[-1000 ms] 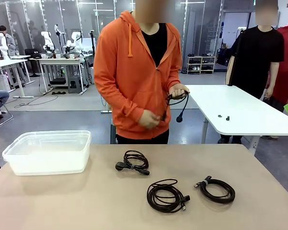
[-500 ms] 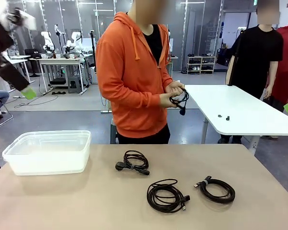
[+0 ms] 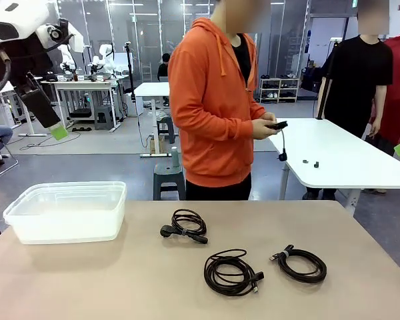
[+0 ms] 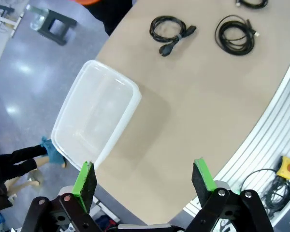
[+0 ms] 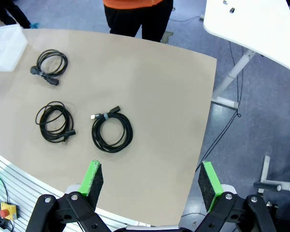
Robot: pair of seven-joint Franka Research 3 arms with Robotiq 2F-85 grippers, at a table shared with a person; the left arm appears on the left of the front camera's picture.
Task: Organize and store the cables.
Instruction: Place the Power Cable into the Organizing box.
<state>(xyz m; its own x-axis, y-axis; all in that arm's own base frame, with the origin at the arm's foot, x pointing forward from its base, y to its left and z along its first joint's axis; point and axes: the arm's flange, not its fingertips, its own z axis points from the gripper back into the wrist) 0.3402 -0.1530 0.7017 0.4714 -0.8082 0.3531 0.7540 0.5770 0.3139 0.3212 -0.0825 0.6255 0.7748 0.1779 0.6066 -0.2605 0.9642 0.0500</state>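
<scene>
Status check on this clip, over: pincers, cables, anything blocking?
Left pincer open, high near tub. Right pincer open, above table. Three coiled cables untouched on table; fourth cable in person's hand. Nothing blocking.

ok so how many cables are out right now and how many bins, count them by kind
coiled black cables on the table: 3
black cable in the person's hand: 1
clear plastic bin: 1
total: 5
</scene>
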